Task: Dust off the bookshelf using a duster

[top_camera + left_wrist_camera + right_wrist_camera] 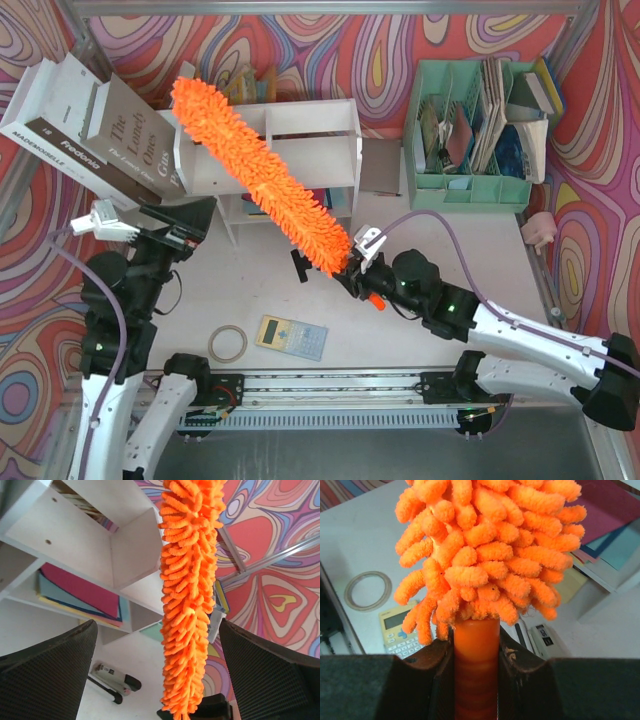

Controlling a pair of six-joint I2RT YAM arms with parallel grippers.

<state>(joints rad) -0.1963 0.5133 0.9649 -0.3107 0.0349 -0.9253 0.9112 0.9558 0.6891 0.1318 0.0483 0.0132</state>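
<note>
While L claw (196, 214) gapes wide, R claw (356, 272) clamps duster (255, 160) handle over table.

Fluffy orange duster (262, 172) slants diag. over white bookshelf (322, 120) w/ dividers.

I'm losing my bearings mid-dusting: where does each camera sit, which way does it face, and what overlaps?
Top external: above and behind the arms, looking down on the table; shows both arms, left gripper and right gripper.
Left wrist: on the left arm, high, facing about level between its open fingers at the bookshelf and duster.
Right wrist: looks along its fingers, clamped on the duster's handle, over the table.
Shared: the duster in all three; the calculator in top and right wrist.
</note>
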